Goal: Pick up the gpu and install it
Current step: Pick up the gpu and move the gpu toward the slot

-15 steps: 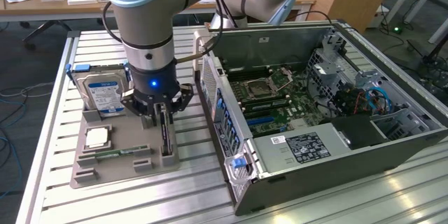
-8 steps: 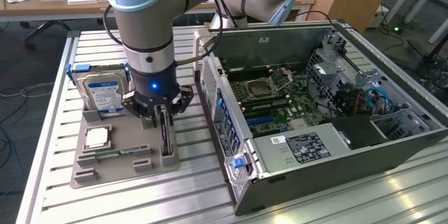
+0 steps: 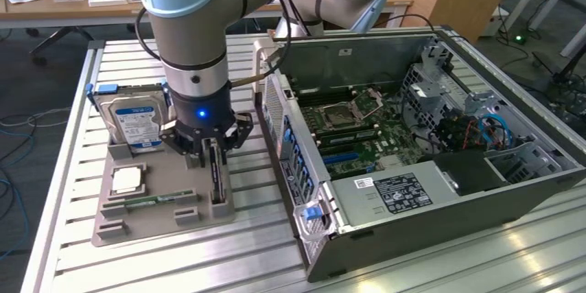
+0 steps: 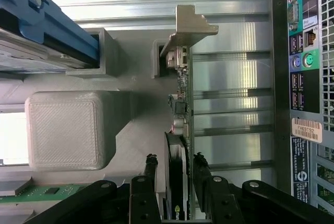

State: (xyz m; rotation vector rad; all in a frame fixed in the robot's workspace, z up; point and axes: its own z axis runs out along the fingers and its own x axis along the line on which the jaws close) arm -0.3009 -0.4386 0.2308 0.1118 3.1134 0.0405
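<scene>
The gripper (image 3: 213, 161) is set narrow but not yet closed on the gpu (image 3: 217, 184), with one finger (image 4: 151, 167) beside each face near its top edge. The card stands on edge in a slot along the tray (image 3: 147, 228) edge nearest the case (image 3: 430, 238), and its bracket (image 4: 188, 25) sits at the tray's far corner.

What could go wrong, as I judge it:
- The slot looks tight. A pull that is not straight up could bind the card and drag the tray along the table (image 3: 183, 265).
- The hold will be high up on a thin board. If it swings, the card may pivot or slip between the pads.
- The case's port wall stands just beside the tray. The bracket could clip that wall or the case rim on the way over.
- Pressure on the fan side could damage it.

Tray contents, from the exterior view's left:
- A hard drive (image 3: 136, 125) stands upright at the far-left corner.
- A CPU (image 3: 126, 181) lies flat by the left edge.
- A memory stick (image 3: 156, 200) stands on edge nearer the front edge.
- The gpu is at the right edge.

The case lies open on its side on the table. Inside are the motherboard (image 3: 366, 142), a labelled box (image 3: 403, 193) along the near wall, and blue cables (image 3: 495, 132) by the drive cage. The long blue slot on the motherboard looks like the card slot.
</scene>
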